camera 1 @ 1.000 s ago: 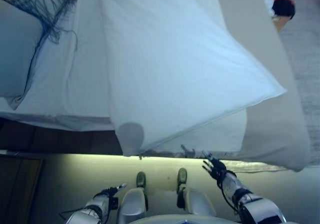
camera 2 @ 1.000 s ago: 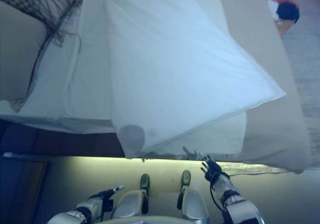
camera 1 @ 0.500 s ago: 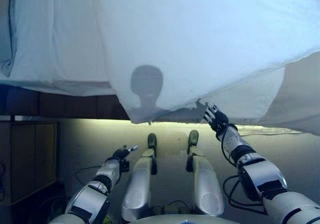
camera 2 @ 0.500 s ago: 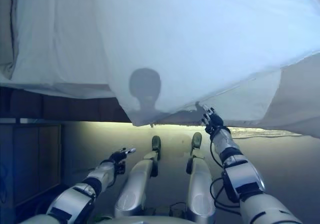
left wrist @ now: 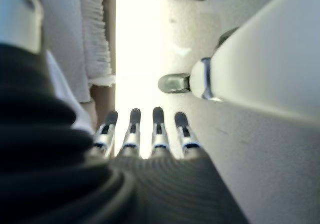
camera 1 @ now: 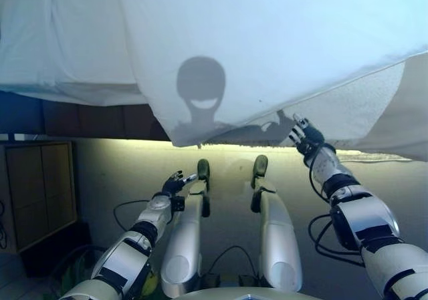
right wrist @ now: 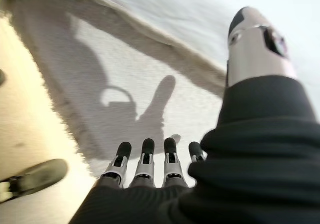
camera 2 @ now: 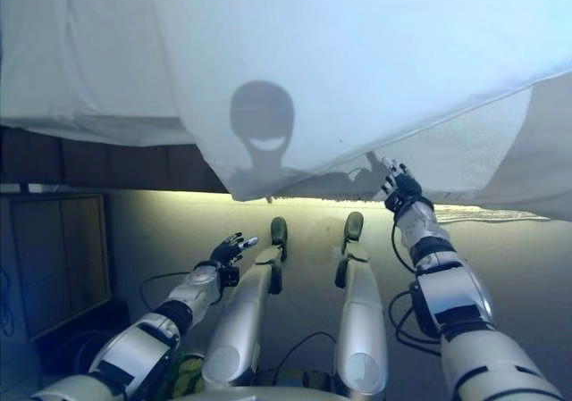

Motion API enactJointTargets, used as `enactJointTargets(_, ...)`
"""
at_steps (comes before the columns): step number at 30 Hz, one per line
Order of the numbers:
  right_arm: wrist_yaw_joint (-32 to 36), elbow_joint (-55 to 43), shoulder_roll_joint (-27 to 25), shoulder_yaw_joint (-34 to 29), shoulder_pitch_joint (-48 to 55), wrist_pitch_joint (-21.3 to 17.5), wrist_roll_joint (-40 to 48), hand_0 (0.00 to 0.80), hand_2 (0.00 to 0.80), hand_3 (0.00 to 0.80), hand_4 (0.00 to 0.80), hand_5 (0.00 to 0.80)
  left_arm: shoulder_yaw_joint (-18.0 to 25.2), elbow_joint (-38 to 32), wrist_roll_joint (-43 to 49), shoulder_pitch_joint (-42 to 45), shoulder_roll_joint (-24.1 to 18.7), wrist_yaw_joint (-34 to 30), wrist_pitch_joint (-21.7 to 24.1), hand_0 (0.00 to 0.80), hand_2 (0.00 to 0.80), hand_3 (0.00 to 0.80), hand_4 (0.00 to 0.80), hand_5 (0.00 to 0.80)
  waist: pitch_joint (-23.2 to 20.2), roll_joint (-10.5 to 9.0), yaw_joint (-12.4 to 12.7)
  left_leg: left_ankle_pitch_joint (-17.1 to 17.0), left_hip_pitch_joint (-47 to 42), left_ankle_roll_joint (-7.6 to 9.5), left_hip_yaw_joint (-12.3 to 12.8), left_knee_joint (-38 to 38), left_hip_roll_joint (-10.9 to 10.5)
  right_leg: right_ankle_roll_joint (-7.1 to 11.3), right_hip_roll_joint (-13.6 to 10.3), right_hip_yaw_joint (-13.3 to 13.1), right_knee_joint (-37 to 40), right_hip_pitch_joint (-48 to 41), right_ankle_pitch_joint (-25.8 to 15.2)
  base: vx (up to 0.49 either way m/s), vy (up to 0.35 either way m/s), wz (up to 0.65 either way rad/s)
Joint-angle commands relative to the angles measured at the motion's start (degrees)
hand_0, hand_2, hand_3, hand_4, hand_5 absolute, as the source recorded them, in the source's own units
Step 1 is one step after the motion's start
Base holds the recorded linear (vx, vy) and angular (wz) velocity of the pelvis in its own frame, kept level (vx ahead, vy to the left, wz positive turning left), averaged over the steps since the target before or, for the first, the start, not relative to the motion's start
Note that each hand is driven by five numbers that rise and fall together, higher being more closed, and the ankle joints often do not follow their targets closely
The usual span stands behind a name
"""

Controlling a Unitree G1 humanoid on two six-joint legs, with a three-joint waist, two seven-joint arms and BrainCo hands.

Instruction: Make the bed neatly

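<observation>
A white duvet (camera 1: 267, 46) lies skewed across the bed, and one corner hangs over the near edge. Under it a textured white blanket (camera 1: 361, 106) shows at the right, and a white sheet (camera 1: 60, 39) covers the left part. My right hand (camera 1: 305, 137) is raised to the duvet's lower edge where it meets the blanket. Its fingers are straight and open, as the right wrist view shows above the blanket (right wrist: 100, 84). I cannot tell whether it touches the cloth. My left hand (camera 1: 175, 182) hangs low over the floor in front of the bed, open and holding nothing.
A dark bed base (camera 1: 87, 119) runs under the mattress, with a lit strip along the floor below it. A wooden cabinet (camera 1: 37, 186) stands at the left beside the bed. The blanket's fringed edge (left wrist: 95, 34) hangs near my right hand.
The camera has tilted down and closer to the bed's edge. My right hand has moved slightly down. My left hand has moved slightly down.
</observation>
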State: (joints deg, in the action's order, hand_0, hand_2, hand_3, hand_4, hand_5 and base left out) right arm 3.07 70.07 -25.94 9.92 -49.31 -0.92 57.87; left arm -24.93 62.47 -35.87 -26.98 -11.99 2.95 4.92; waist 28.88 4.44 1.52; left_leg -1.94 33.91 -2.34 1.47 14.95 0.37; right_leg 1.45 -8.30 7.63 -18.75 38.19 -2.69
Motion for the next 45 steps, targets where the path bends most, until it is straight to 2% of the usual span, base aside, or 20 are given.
enactJointTargets(1,0.73,-2.73,-5.37,1.09,-3.97,-0.69,-2.00,0.000,0.000,0.000,0.000,0.000,-0.42,-3.00,-3.22,2.24,-1.65,1.12,2.86,0.000,0.000,0.000,0.000,0.000,0.92,1.16,1.62,-2.57,3.46,0.97,-0.27,1.27,-1.61,2.13,1.54,0.45,-2.10,1.81,-0.88,0.000,0.000,0.00)
enactJointTargets(11,0.09,-2.86,-13.00,4.14,-12.49,2.30,-6.20,0.000,0.000,0.000,0.000,0.000,0.01,-11.55,-9.64,6.13,-3.82,-0.14,8.72,0.000,0.000,0.000,0.000,0.000,0.92,2.98,3.43,-3.89,7.38,0.52,-1.40,0.35,-1.00,2.22,1.51,0.63,-3.74,6.51,-0.62,0.004,0.000,0.03)
enactJointTargets(16,0.30,-4.38,-15.05,5.16,-16.26,3.36,-5.54,0.000,0.000,0.000,0.000,0.000,-0.29,-13.92,-10.78,8.08,-4.39,-0.78,9.84,0.000,0.000,0.000,0.000,0.000,0.92,3.93,3.95,-4.24,8.07,0.26,-1.65,-0.17,-0.76,2.04,1.36,0.65,-4.42,7.51,0.01,0.011,0.021,0.05)
enactJointTargets(19,1.03,-5.41,-15.46,5.42,-17.29,2.73,-5.25,0.000,0.000,0.000,0.000,0.000,-0.55,-14.68,-10.81,8.84,-4.55,-0.99,9.84,0.000,0.000,0.000,0.000,0.000,0.92,4.11,4.14,-4.30,8.04,0.17,-1.70,-0.41,-0.69,1.99,1.28,0.83,-4.42,7.54,0.19,0.000,0.000,0.00)
enactJointTargets(26,2.62,-9.07,-13.86,6.25,-16.70,3.71,-5.99,0.000,0.000,0.000,0.000,0.000,-0.49,-13.74,-9.20,9.99,-4.39,-2.05,8.23,0.000,0.000,0.000,0.000,0.000,0.92,3.46,4.13,-4.20,5.50,0.04,-1.51,-2.06,-0.66,1.86,1.28,1.60,-2.44,4.83,0.05,0.002,0.004,0.00)
enactJointTargets(36,3.65,-10.85,-10.58,6.05,-11.96,4.24,-6.71,0.000,0.000,0.000,0.000,0.000,0.58,-8.66,-6.58,9.60,-3.92,-3.05,6.71,0.000,0.000,0.000,0.000,0.000,0.92,1.63,3.38,-4.36,-4.56,-0.22,0.33,-6.94,0.01,2.56,0.06,2.85,3.27,-5.37,-1.02,0.009,0.036,-0.06)
enactJointTargets(45,2.13,-7.95,-11.68,5.00,-13.56,5.46,-7.46,0.000,0.000,0.000,0.000,0.000,1.56,-5.63,-5.95,9.07,-4.34,-3.20,5.18,0.000,0.000,0.000,0.000,0.000,0.26,0.72,3.43,-4.31,-11.58,-0.48,1.17,-10.16,0.63,3.65,-1.02,3.35,6.77,-12.07,-1.97,0.004,0.008,-0.01)
